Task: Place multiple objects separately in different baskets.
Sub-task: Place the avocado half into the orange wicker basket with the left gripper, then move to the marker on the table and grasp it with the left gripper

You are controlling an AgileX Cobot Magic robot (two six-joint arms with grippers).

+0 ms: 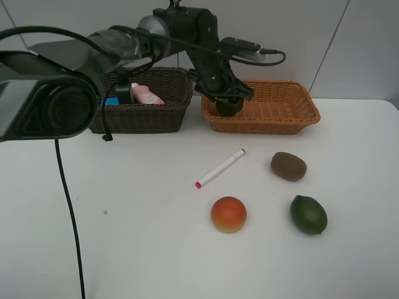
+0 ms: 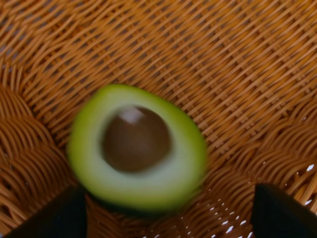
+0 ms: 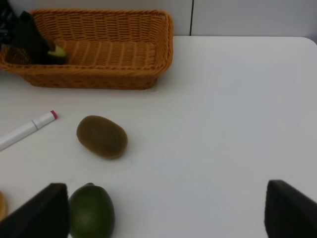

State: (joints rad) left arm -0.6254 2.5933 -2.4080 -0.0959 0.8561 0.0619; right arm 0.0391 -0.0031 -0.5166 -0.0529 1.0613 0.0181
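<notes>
Left end effector (image 1: 228,104), spread, over halved avocado (image 2: 136,148) inside light orange basket (image 1: 293,118); dark brown basket (image 1: 149,118) at its 9 o'clock holds pink white-capped bottle (image 1: 148,96).

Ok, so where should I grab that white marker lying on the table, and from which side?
Mid-barrel, from straight above. The marker lies flat and diagonal on the table, with open space all around it. Close across its thin barrel, not along its length.

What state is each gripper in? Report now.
Left gripper: open over the halved avocado in the orange basket.
Right gripper: open, holding nothing.
</notes>
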